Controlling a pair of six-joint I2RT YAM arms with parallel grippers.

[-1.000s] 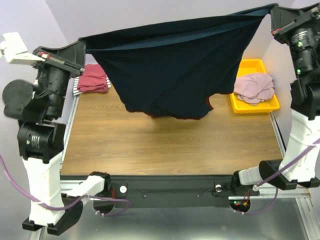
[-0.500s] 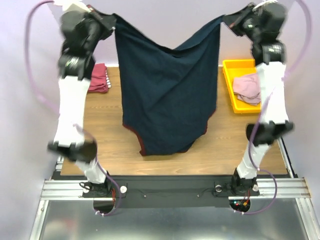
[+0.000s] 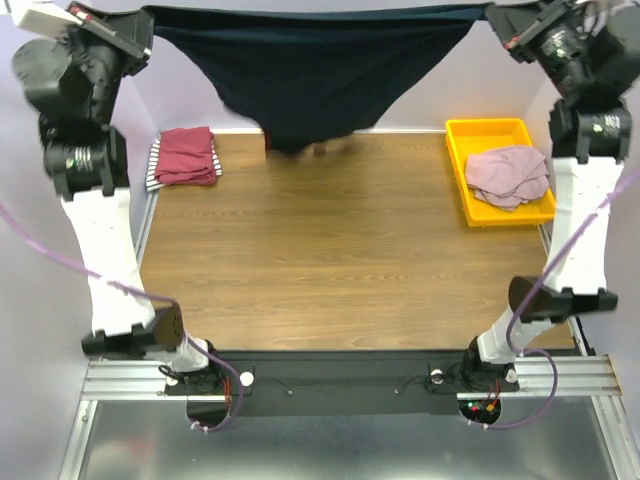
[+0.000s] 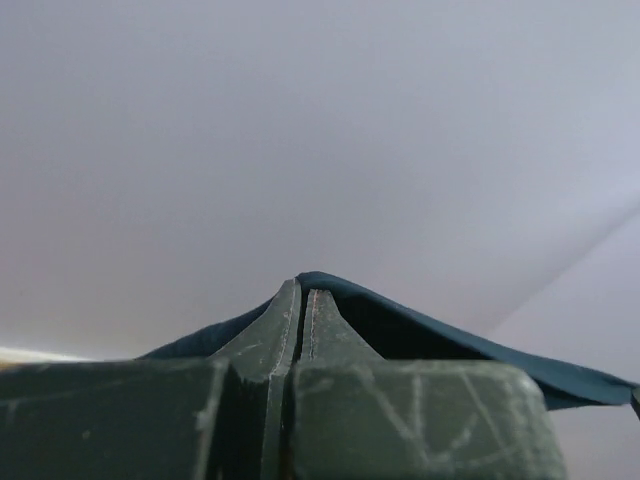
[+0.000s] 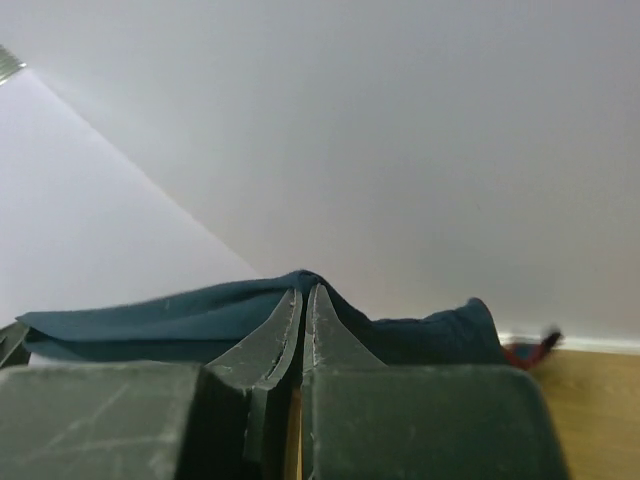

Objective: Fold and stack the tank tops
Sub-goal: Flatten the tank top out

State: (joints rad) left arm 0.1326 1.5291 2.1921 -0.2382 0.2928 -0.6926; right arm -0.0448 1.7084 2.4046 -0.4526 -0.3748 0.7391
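Both your left gripper [image 4: 302,295] and right gripper [image 5: 303,292] pinch the navy jersey [image 3: 310,60], stretched sideways along the frame's top, sagging midway between them.

Both arms stretched tall and spread wide, left gripper [image 3: 144,18] and right gripper [image 3: 495,15] up at the top, jaws clamped tight on the jersey [image 3: 310,70].

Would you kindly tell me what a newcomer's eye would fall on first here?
The large navy cloth jersey hangs stretched high above the wooden table, its ends pinched by the left gripper and right gripper. Next come the yellow plastic tray at far right holding a crumpled dusty-pink top, and a folded dark-red top far left.
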